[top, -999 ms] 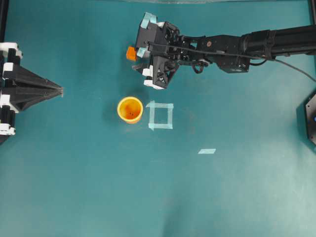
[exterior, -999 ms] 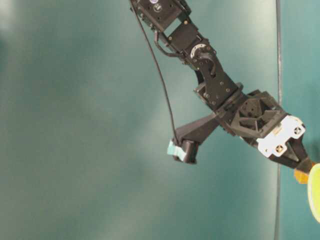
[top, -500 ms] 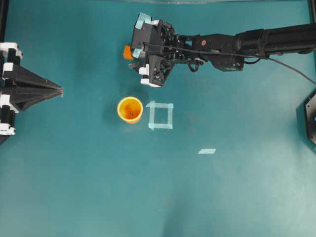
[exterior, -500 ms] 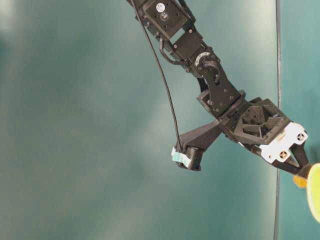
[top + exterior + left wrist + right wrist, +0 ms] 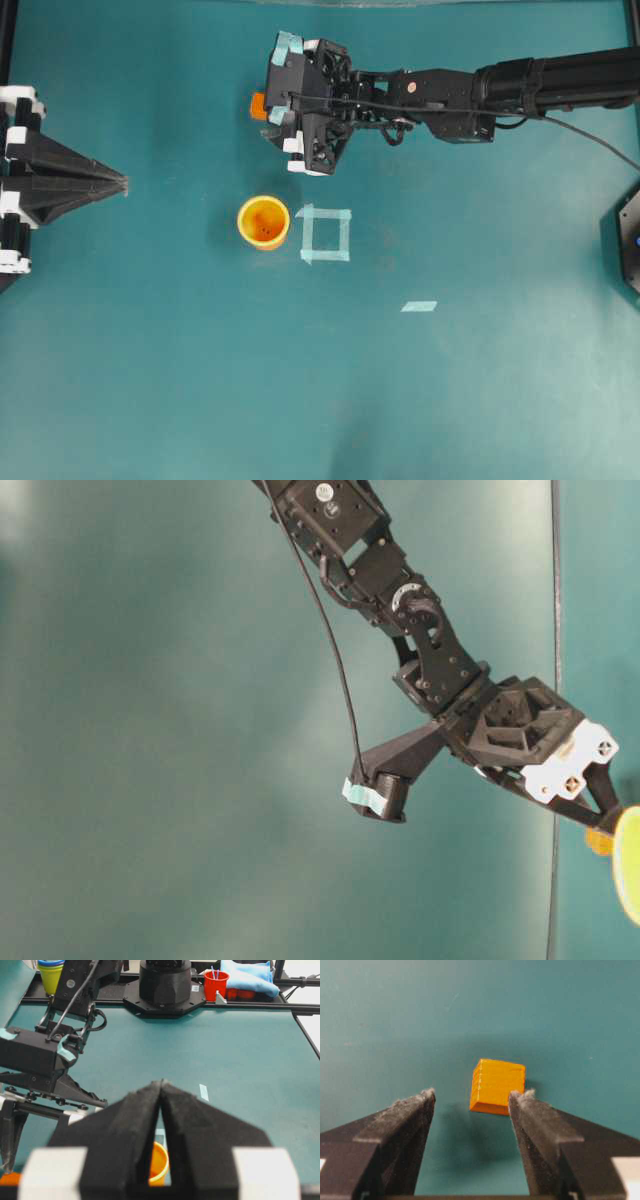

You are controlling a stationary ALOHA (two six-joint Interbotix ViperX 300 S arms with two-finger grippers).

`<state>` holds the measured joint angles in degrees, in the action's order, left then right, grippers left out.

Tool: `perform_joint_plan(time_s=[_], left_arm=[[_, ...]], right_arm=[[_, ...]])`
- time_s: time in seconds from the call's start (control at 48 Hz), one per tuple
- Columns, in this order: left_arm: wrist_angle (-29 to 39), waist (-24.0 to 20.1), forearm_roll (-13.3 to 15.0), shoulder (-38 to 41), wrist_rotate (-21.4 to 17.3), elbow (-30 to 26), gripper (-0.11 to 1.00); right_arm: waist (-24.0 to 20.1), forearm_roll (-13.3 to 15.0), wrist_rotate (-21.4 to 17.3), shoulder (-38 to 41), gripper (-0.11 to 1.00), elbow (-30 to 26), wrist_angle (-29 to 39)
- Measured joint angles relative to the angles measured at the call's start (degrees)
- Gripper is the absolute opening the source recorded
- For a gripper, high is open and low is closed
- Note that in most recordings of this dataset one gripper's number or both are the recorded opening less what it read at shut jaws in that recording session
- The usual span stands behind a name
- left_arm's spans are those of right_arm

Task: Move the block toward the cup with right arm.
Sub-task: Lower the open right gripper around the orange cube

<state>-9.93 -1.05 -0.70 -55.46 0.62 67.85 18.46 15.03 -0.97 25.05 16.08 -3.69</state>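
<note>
The block (image 5: 257, 105), a small orange cube, sits on the teal table at the back, well behind the cup (image 5: 264, 221). My right gripper (image 5: 272, 103) with teal tape patches is open and low over the table, and the block lies just past its fingertips. In the right wrist view the block (image 5: 497, 1086) is ahead of the open gripper (image 5: 475, 1096), close beside the right fingertip (image 5: 522, 1100); I cannot tell if they touch. My left gripper (image 5: 122, 184) is shut and empty at the left edge, pointing at the cup (image 5: 159, 1162).
A pale tape square (image 5: 325, 233) lies right of the cup, with a small tape strip (image 5: 419, 306) further right. In the left wrist view a red cup (image 5: 216, 982), a blue cloth (image 5: 250, 975) and stacked cups (image 5: 51, 975) stand beyond the table's far end.
My right gripper has shifted left at the same height, with the block still just past its fingertips. The block shows slightly further left. The left arm and cup have not moved.
</note>
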Motion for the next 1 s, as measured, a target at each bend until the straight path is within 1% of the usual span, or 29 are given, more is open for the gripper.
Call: perform_joint_plan(time_s=[0.271,0.375,0.458,0.583,0.75,0.999], left_arm=[[0.09,0.00,0.00,0.26,-0.09,0.00,0.08],[0.09,0.00,0.00,0.53,-0.18,0.00,0.08],[0.00,0.00,0.00,0.53,-0.26,0.00,0.08],[0.00,0.00,0.00,0.53,-0.70,0.00,0.08],[0.00,0.00,0.00,0.62,-0.70,0.00,0.08],[0.00,0.00,-0.09,0.53,-0.70,-0.09,0.08]], right_arm=[[0.26,0.79,0.00,0.00,0.62,0.09,0.18],[0.26,0.79,0.00,0.00,0.63,0.18,1.76],[0.18,0.79,0.00,-0.53,0.62,1.23,3.43],[0.18,0.79,0.00,-1.85,0.62,3.25,4.13],[0.35,0.88,0.00,-4.31,0.62,4.92,3.25],[1.05,0.79,0.00,-4.75,0.63,4.92,-0.70]])
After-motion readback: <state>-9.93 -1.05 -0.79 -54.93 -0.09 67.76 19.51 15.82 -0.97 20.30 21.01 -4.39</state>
